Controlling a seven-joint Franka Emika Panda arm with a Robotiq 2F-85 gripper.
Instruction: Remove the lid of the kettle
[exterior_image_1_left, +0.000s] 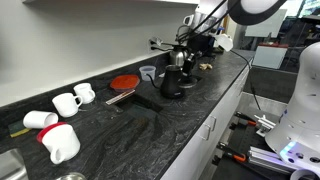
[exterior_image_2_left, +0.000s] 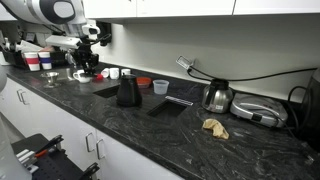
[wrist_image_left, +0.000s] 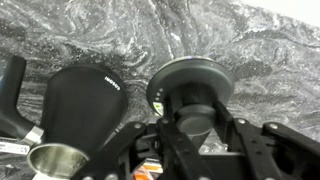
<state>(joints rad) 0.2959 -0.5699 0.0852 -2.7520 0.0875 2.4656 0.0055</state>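
The kettle (exterior_image_1_left: 172, 84) stands on the dark marble counter; it has a black body, a silver top and an open mouth. It also shows in an exterior view (exterior_image_2_left: 128, 92) and at the left of the wrist view (wrist_image_left: 85, 105). My gripper (wrist_image_left: 193, 115) is shut on the knob of the lid (wrist_image_left: 190, 80), a small round dark cap. The lid is off the kettle, held beside it over the counter. In both exterior views the gripper (exterior_image_1_left: 193, 57) (exterior_image_2_left: 85, 63) is to one side of the kettle, farther along the counter.
White mugs (exterior_image_1_left: 65, 102) and a larger white mug (exterior_image_1_left: 60, 143) stand at one end of the counter. A flat red disc (exterior_image_1_left: 124, 82) and a small grey-blue cup (exterior_image_1_left: 148, 72) sit behind the kettle. A silver kettle (exterior_image_2_left: 218, 96), an appliance (exterior_image_2_left: 258, 110) and a crumpled cloth (exterior_image_2_left: 214, 127) sit farther along.
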